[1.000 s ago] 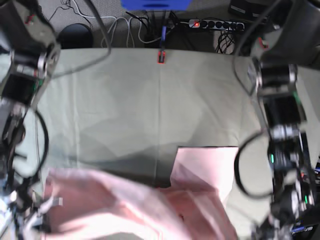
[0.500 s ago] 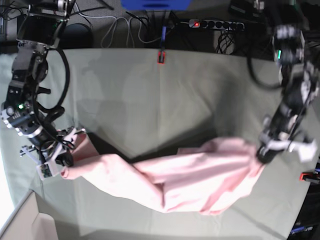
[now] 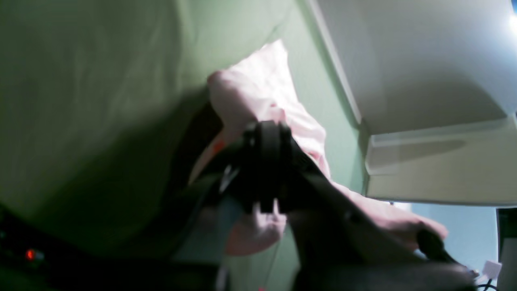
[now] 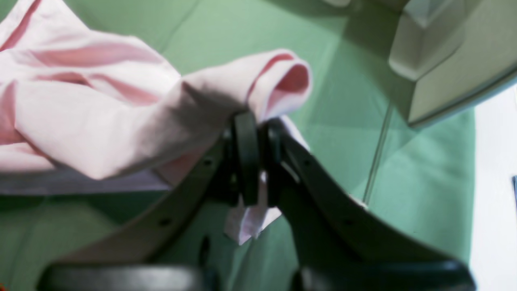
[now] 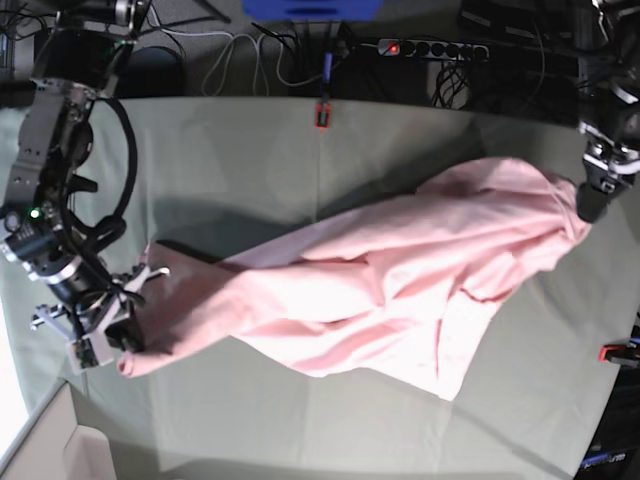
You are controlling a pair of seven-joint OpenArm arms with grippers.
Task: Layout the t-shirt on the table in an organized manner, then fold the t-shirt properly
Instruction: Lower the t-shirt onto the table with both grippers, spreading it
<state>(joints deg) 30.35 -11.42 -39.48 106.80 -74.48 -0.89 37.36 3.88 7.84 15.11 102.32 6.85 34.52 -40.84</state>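
My right gripper [image 4: 254, 157] has its jaws pressed together on a bunched fold of the t-shirt [image 4: 121, 105], and a small tab of pink cloth pokes out below the pinch; my left gripper [image 3: 268, 169] is likewise clamped tight on the pink fabric [image 3: 262, 89], though that wrist view is blurred and dark, so the exact seam or edge I hold cannot be made out.

From the base camera, the t-shirt [image 5: 400, 290] hangs stretched as a long, rumpled band between my two grippers, running diagonally over the table [image 5: 250, 160]; my right gripper [image 5: 110, 335] is at the near-left end, my left gripper [image 5: 592, 200] at the far-right end, well apart; the middle of the garment sags onto the grey-green cloth in loose folds, and only plain pink shows.

The base view alone shows the red clamp [image 5: 322, 113] at the far table edge and the cables and power strip [image 5: 430, 48] beyond it; the wrist views alone show the pinch points close up, while a pale box-like edge [image 4: 436, 68] beside the table is seen by both wrist cameras [image 3: 424, 121] and the base camera.
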